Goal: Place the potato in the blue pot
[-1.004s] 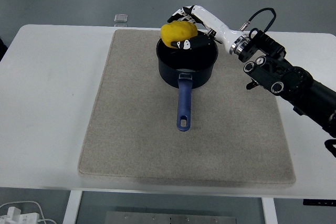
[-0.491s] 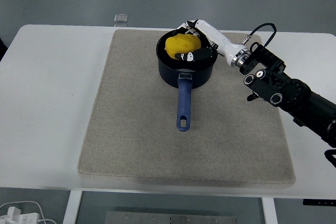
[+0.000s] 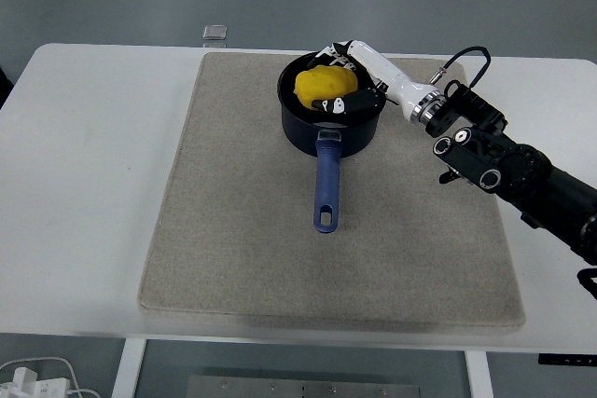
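White table under a beige mat, and my right hand reaches into the blue pot with its fingers opening off the yellow potato. From my view the potato sits inside the pot's rim; its underside is hidden by the wall.

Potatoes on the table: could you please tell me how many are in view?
1. The yellow potato sits inside the blue pot at the mat's far end, with the right hand opening around it. None visible elsewhere.

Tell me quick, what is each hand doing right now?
Left hand: not in view.
Right hand: opening off the potato, down inside the blue pot.
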You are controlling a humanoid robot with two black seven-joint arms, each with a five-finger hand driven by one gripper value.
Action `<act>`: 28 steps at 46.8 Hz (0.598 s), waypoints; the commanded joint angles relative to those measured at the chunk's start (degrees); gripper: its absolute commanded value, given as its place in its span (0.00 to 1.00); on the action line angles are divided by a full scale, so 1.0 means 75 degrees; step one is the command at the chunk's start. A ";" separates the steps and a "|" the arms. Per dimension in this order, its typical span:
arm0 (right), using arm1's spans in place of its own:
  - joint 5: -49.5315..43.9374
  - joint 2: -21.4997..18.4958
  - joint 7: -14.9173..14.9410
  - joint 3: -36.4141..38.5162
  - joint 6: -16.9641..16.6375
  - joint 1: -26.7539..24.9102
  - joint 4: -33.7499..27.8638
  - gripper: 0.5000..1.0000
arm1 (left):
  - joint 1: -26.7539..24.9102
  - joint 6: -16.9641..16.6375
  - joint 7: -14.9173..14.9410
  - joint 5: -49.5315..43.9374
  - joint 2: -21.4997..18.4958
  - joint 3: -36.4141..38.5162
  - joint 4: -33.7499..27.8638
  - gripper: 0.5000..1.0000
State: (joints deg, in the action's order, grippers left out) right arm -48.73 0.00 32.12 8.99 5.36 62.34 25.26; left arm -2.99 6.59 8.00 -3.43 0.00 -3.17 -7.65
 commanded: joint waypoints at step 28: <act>0.0052 0.0000 -0.0005 0.0149 -0.0046 0.0008 0.0054 0.80 | 0.0012 0.0000 0.0000 0.0000 0.0000 0.0000 0.0048 1.00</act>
State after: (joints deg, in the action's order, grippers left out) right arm -48.35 0.00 32.12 10.09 5.15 62.44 25.60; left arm -2.90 6.59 8.00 -3.43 0.00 -3.16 -7.29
